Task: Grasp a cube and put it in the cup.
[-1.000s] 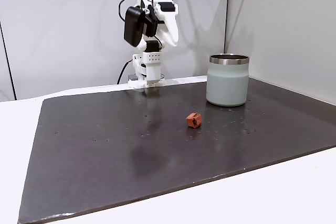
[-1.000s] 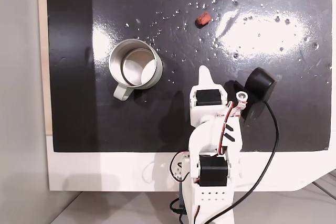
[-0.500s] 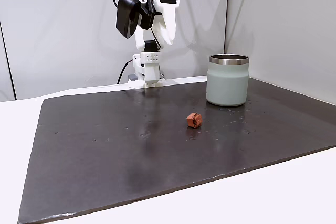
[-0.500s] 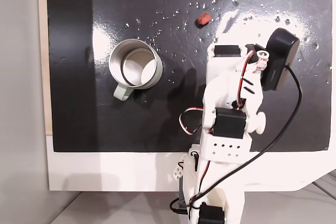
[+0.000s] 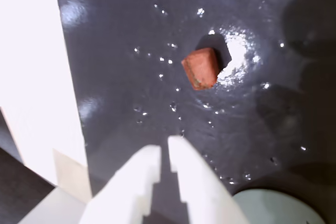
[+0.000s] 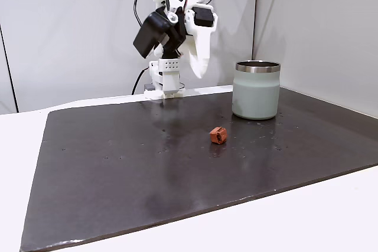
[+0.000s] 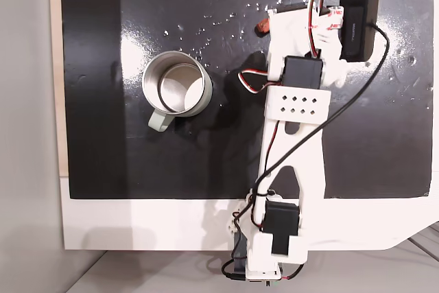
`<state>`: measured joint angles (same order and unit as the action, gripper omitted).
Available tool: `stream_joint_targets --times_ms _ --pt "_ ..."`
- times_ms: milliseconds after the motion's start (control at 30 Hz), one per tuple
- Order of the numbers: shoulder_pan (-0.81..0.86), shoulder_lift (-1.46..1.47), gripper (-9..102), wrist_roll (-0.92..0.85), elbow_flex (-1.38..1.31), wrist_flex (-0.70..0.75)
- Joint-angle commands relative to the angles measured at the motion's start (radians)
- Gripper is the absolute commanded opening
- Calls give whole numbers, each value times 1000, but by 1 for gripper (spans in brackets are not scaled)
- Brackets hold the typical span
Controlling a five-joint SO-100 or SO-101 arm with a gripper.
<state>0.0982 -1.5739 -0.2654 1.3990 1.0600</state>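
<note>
Nothing is grasped yet: the cube (image 6: 218, 135) lies on the dark worktop (image 6: 118, 169), well apart from the cup (image 6: 256, 90). Fingers (image 5: 189, 174), nearly pressed together, hang above it; grasping and dropping remain.

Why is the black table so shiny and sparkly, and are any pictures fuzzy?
In the wrist view, lamp glare makes a bright white patch beside the cube, specks on the mat glint, and the near gripper looks blurry. In the top-down fixed view, big white reflections wash over the mat beside the cup. The side fixed view is sharp, with soft reflections.
</note>
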Motion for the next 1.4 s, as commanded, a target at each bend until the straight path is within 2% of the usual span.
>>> stream_joint_targets --times_ms 0,500,667,1367 --pt "-18 77 0 -43 -184 54" --pt "-67 635 0 -46 -1025 520" --pt "-67 925 0 -54 -1532 746" --pt "-41 933 3 -66 -1483 744"
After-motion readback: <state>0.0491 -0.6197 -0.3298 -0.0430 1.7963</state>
